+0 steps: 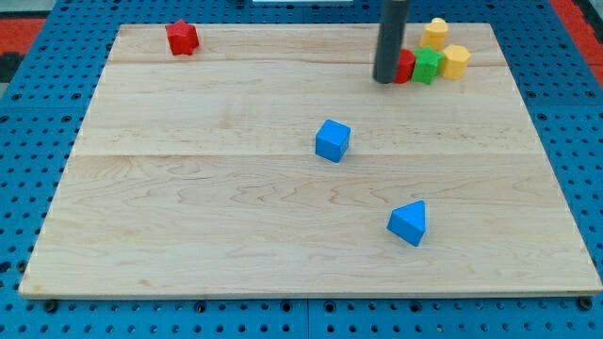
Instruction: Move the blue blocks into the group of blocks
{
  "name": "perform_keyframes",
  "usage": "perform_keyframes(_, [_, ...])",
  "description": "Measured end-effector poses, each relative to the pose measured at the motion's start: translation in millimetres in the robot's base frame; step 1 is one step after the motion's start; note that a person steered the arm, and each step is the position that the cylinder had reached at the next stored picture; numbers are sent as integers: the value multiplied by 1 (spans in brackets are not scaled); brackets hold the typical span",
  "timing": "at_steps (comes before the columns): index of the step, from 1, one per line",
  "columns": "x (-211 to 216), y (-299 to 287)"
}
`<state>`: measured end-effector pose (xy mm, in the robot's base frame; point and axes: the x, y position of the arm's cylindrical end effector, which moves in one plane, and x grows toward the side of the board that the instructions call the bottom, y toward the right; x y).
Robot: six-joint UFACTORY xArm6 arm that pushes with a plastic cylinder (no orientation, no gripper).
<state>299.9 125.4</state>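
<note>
A blue cube (332, 140) lies near the middle of the wooden board (188, 207). A blue triangular block (408, 223) lies toward the view's lower right. A group stands at the view's top right: a red block (405, 66) partly hidden behind the rod, a green star-like block (429, 65), a yellow block (456, 61) and another yellow block (434, 33) behind them. My tip (386, 79) rests just left of the red block, touching or nearly touching it. It is well above the blue cube in the view.
A red star-like block (182, 38) sits alone at the view's top left corner of the board. Blue pegboard (38, 141) surrounds the board on all sides.
</note>
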Motion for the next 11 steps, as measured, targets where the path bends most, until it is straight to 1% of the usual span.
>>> perform_keyframes(1, [-6, -10])
perform_keyframes(2, [54, -20])
perform_keyframes(3, [146, -21])
perform_keyframes(4, [164, -82])
perform_keyframes(5, [142, -129])
perform_keyframes(6, [110, -113])
perform_keyframes(7, [110, -44])
perform_keyframes(8, [136, -18])
perform_keyframes(9, [110, 3])
perform_keyframes(10, [68, 13])
perform_keyframes(11, [59, 29])
